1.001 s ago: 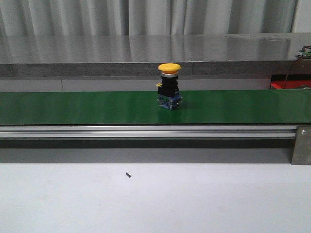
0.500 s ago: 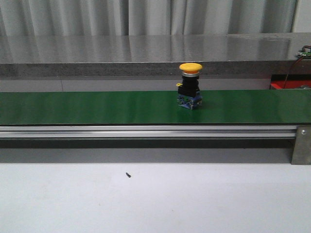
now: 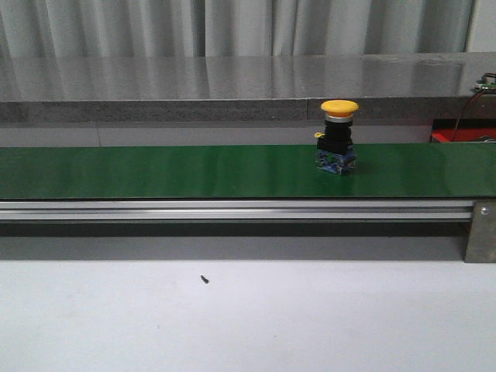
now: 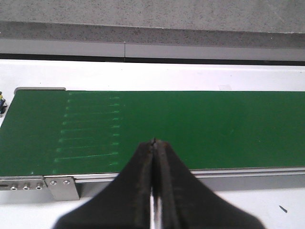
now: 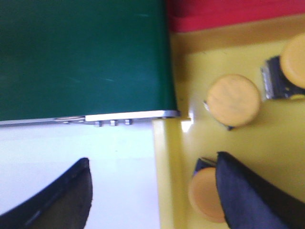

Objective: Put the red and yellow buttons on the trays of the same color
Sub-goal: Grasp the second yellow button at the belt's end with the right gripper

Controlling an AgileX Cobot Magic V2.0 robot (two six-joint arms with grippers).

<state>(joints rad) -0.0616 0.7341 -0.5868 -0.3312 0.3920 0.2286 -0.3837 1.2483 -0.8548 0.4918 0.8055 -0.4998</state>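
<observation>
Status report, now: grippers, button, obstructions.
Left gripper shut, empty. Right gripper open above yellow tray. Yellow button upright on belt. Nothing blocking it.

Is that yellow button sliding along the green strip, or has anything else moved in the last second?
Yes. The yellow button has ridden rightward along the green belt, staying upright. Nothing took hold of it or let it go. The belt frame, the grey table and the small dark speck stayed put.
</observation>
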